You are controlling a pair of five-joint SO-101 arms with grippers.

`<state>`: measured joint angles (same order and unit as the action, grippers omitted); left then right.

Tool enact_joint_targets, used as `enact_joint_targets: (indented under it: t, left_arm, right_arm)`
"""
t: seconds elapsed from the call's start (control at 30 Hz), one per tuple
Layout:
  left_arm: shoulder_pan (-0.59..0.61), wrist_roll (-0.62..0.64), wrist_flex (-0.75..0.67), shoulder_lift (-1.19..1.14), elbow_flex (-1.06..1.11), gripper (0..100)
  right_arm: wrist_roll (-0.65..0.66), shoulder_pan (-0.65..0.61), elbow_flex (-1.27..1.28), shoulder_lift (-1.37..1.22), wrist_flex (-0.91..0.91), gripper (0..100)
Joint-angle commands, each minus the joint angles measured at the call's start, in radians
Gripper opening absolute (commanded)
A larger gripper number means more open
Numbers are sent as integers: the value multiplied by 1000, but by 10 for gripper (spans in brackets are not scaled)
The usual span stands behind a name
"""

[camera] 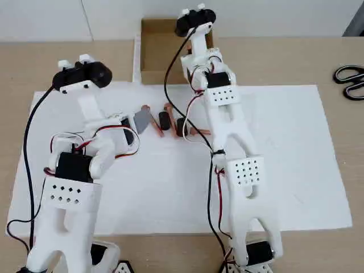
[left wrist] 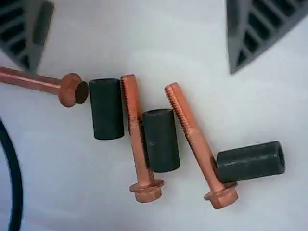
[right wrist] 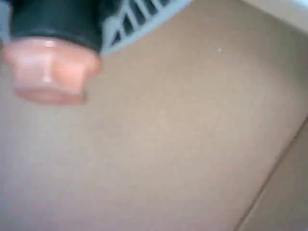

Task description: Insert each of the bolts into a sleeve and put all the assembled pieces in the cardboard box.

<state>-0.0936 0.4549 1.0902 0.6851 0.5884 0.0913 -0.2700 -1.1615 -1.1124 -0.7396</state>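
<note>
The white sheet [camera: 296,170] covers most of the table [camera: 341,142] and gives both arms open room, with scissors [camera: 350,79] lying well apart from either tool. The cardboard box [camera: 153,54] sits beyond the sheet. The right gripper [right wrist: 86,24] hangs inside it, closed on an assembled piece [right wrist: 48,62], a bolt head showing under its dark sleeve, with bare box floor [right wrist: 168,144] directly below. The step in hand looks like the drop. It would go best by lowering until the piece is near the floor, then opening over the middle, so it neither bounces nor lodges against a wall. On lifting out, the box's walls and the upright flap [camera: 136,57] beside the gripper are the edges to mind. The arm's black cable [camera: 168,96] also trails over the loose parts behind it and could drag them. The left gripper [left wrist: 139,33] hovers with jaws spread wide, nothing between them. Just below it lie three loose bolts [left wrist: 137,139] and three sleeves [left wrist: 161,139], crowded and touching, so a finger coming down would have little clear sheet.
</note>
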Motion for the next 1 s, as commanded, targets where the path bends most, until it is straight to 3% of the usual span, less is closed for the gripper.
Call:
enact_joint_targets:
  t: [0.0, 0.2, 0.5, 0.97]
  left_arm:
    - [5, -6, 0, 6, -10, 245]
    - [5, -6, 2, 6, -8, 245]
    - [5, -6, 2, 6, -13, 245]
    - [3, -8, -3, 6, -27, 246]
  right_arm:
    - [11, -5, -68, 21, 5, 127]
    - [55, -5, -68, -2, 5, 221]
    - [54, -5, -130, -13, -8, 232]
    - [52, -5, -520, 111, -541, 232]
